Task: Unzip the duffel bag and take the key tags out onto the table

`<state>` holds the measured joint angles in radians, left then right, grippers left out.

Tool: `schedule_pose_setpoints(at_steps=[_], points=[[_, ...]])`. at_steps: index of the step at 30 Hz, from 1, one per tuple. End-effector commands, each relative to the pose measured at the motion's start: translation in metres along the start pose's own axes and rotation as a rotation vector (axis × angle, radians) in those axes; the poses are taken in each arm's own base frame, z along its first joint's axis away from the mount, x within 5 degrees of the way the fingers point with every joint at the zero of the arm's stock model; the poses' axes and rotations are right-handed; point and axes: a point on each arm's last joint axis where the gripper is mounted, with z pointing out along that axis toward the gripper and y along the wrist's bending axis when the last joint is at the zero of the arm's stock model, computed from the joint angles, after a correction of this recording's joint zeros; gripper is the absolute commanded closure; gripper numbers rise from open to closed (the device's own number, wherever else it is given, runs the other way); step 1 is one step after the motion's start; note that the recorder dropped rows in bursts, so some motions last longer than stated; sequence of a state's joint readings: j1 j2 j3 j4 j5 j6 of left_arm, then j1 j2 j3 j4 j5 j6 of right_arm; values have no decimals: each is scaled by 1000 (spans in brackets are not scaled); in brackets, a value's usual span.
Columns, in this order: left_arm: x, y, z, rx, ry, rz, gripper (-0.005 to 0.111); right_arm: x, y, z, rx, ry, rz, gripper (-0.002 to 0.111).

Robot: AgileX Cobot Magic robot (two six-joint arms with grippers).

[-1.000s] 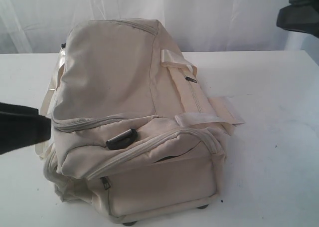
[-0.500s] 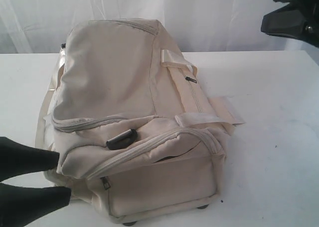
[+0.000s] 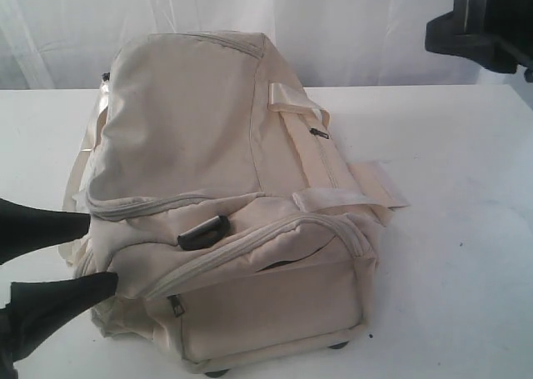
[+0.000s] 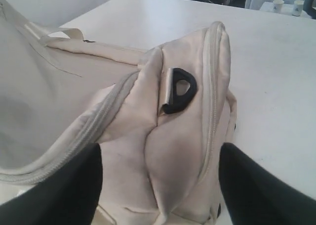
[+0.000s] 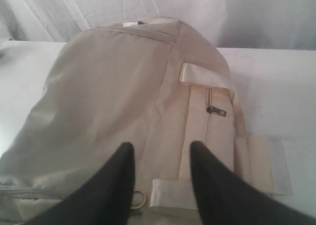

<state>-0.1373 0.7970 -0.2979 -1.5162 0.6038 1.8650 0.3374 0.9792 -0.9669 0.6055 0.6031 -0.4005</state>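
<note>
Centre and left of exterior frame: duffel bag blocks. Open worktop right and lower right, wide lane. A strap flap juts into it mid-right. Lower left tight: left gripper jaws straddle the bag corner. Upper right: right gripper hangs high.

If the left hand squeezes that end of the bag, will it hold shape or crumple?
Probably crumples: fabric of the bag folds and puckers between the left hand's open fingers. It sags near the black loop, so a push would likely bunch cloth before sliding it. Lying broad on the table, it probably won't roll.
</note>
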Motion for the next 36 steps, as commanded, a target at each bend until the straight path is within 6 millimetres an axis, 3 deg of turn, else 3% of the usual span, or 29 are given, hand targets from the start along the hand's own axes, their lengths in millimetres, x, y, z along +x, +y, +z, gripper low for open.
schedule_pose_setpoints(at_steps=[1, 4, 10, 15, 20, 22, 28, 32, 36], points=[[6, 7, 9, -5, 2, -29, 38, -3, -6, 15, 16, 2, -24, 40], [13, 11, 17, 22, 25, -49, 38, 0, -11, 30, 12, 41, 8, 33], [20, 21, 27, 2, 25, -78, 44, 6, -20, 56, 17, 88, 23, 32], [29, 24, 35, 37, 62, -130, 66, -8, -21, 85, -41, 49, -100, 32], [37, 26, 40, 45, 99, -165, 98, -26, -14, 133, -107, 47, -182, 32], [39, 28, 40, 26, 121, -165, 105, -31, -11, 153, -125, 56, -201, 32], [48, 64, 34, -297, 348, -146, 107, -30, -9, 208, -151, 94, -208, 32], [54, 96, 14, -643, 567, -152, 107, -30, -15, 228, -132, 82, -287, 32], [43, 108, 11, -734, 566, -155, 107, -32, -24, 245, -65, 33, -420, 32]])
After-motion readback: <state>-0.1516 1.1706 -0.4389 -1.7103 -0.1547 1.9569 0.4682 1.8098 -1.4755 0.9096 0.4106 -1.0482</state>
